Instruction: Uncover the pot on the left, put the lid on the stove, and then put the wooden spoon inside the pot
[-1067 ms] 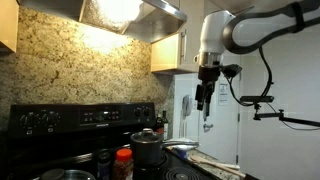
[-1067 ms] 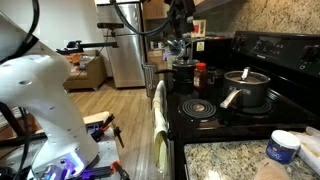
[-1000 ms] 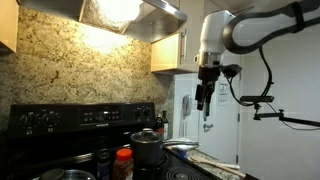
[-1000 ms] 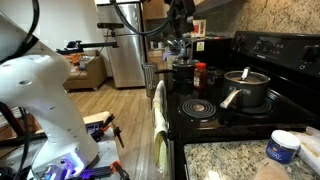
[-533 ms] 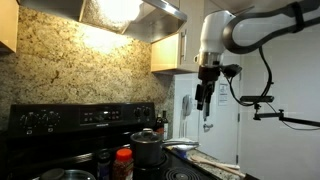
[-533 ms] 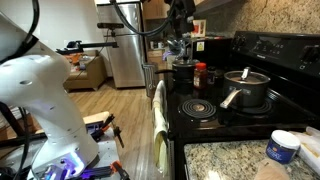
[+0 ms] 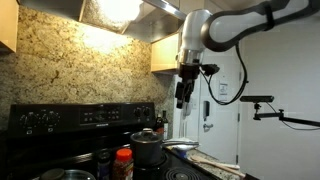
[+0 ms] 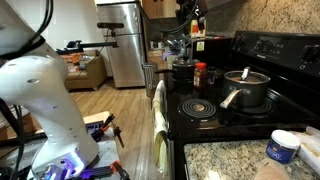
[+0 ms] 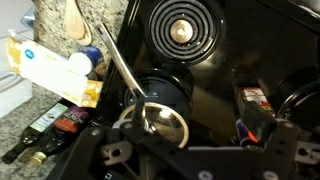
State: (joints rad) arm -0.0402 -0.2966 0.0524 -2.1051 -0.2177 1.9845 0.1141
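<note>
1. High over the stove (image 7: 80,117) in an exterior view, the tool (image 7: 182,95) hangs from the arm at 2 o'clock from the dark grey pot (image 7: 147,147). It points down with nothing in it, and how its jaws stand is hard to judge from this side. The pot (image 7: 60,175) shows whole, lid and all, in the picture's lower middle.
2. At the near right of the stove (image 8: 265,50) in an exterior view, the pot (image 8: 183,72) is large and reads dark. A red-capped bottle (image 8: 200,75) stands beyond it at 10 o'clock, and the tool (image 8: 192,18) is well above it at 11 o'clock. The pot's cover can be made out here.
3. Straight below the tool (image 9: 185,150) in the wrist view, the fingers (image 9: 108,150) stand wide apart and empty.
   - The pot (image 9: 160,95) sits on the black stove (image 9: 230,50). It is round, with a dark reflecting wall and a long, straight, shiny handle running toward 11 o'clock.
   - The lid (image 9: 168,125) rests on it, shallow-domed and made of see-through glass with a thin metal rim.
   - A coil burner (image 9: 180,30) lies at 12 o'clock from the pot.
   - The wooden spoon (image 9: 76,22) is light tan with an oval bowl. It shows at 10 o'clock, off the stove, over the tabletop (image 9: 15,125) among packets and bottles.
</note>
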